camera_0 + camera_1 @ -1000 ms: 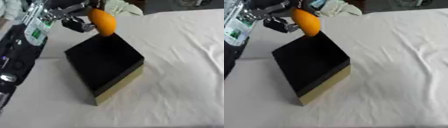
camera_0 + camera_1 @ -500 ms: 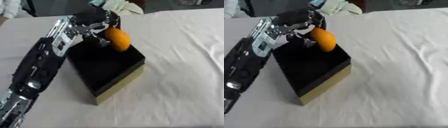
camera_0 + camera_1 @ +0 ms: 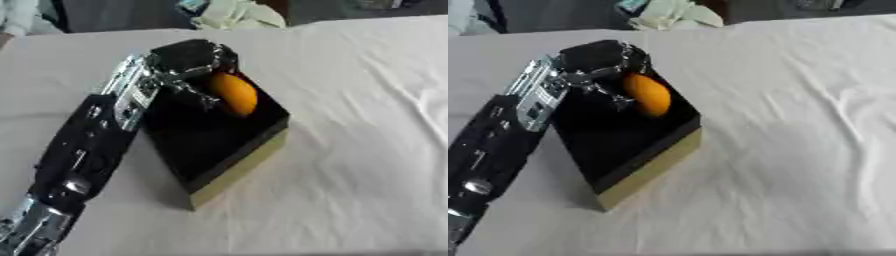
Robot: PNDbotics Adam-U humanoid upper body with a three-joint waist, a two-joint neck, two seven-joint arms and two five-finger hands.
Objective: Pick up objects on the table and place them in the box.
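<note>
An orange, egg-shaped object point(image 3: 233, 94) hangs over the far right part of a black box point(image 3: 219, 150) with a tan side wall. My left hand point(image 3: 185, 61) reaches in from the lower left, and its fingers curl round the orange object from the left and above. The box's inside is dark and I see nothing else in it. My right hand shows in no view.
The box stands on a white, wrinkled cloth point(image 3: 359, 130) that covers the table. A pale bundle of cloth point(image 3: 232, 12) lies at the far edge. The left forearm point(image 3: 92, 145) crosses the table's left part.
The left hand has carried the orange object down and to the right, from above the box's far corner to low over its inside. The forearm now stretches further across the view.
</note>
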